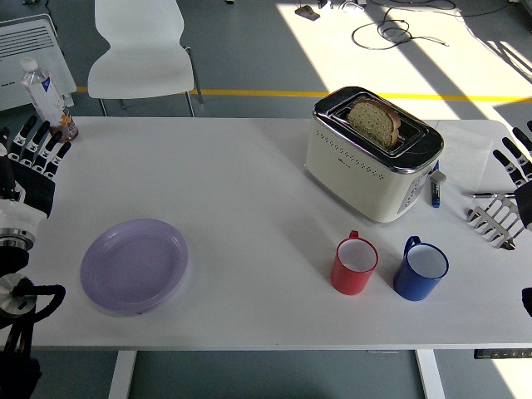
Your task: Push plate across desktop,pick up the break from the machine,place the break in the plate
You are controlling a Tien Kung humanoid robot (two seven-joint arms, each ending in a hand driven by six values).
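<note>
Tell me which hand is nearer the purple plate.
Left. The left hand hangs open at the table's left edge, just up-left of the purple plate. The right hand is at the far right edge, beyond the toaster.

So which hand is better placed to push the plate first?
Left, probably. The left hand is open at the table's left edge, on the same side as the purple plate. The right hand sits at the far right edge, beyond the toaster and both mugs.

Lilac plate point(134, 266) and toaster point(373, 153) on white table.
Plate lies empty, front left; bread slice point(373, 122) stands upright in the cream toaster's slot.
</note>
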